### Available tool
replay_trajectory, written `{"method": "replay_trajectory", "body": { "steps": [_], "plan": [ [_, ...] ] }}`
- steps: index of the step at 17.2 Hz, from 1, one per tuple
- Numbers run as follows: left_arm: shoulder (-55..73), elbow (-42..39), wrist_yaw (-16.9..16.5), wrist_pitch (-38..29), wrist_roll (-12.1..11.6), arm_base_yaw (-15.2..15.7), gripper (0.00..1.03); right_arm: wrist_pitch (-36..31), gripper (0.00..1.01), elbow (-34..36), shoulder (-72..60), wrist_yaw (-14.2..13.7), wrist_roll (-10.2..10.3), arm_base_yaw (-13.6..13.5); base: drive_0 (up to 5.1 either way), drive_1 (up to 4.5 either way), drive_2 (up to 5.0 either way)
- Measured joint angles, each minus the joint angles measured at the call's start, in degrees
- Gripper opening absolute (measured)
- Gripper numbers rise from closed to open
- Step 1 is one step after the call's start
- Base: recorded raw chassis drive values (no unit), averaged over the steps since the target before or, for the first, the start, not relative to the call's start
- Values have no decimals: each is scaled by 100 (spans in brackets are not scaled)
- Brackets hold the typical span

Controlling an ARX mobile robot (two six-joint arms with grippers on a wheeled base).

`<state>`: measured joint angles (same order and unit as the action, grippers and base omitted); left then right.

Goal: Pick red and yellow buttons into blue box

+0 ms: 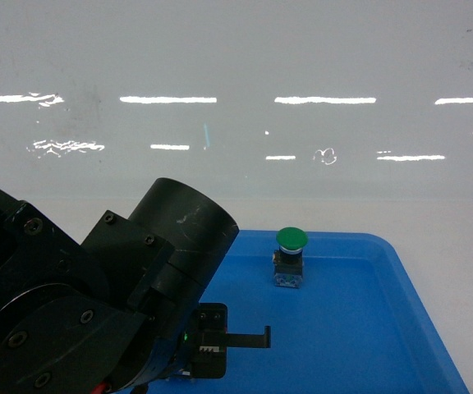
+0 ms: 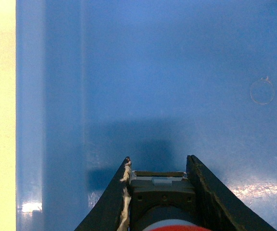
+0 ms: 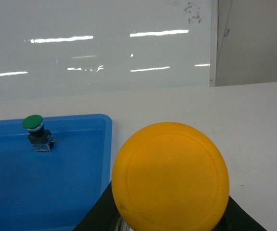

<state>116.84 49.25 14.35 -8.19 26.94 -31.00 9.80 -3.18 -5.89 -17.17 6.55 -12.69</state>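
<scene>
My left gripper is shut on the red button, with both fingers pressed against its dark switch block. The red cap shows only as a sliver at the bottom edge. It hangs just above the floor of the blue box, near the box's left wall. My right gripper is shut on the yellow button, whose orange-yellow cap faces the camera and hides the fingertips. That button is over the white table, just right of the blue box. In the head view the left arm covers the box's near left part.
A green-capped button stands upright on the box floor near the far wall; the right wrist view shows this green button too. White table surrounds the box. A glossy white wall runs behind it.
</scene>
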Motion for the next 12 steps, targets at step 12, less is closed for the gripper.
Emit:
{"method": "replay_trajectory", "body": {
  "steps": [12],
  "plan": [
    [-3147, -2004, -70, -2741, -1912, 964, 28, 0, 25, 0, 0, -2, 2, 0, 0, 0, 0]
  ]
}}
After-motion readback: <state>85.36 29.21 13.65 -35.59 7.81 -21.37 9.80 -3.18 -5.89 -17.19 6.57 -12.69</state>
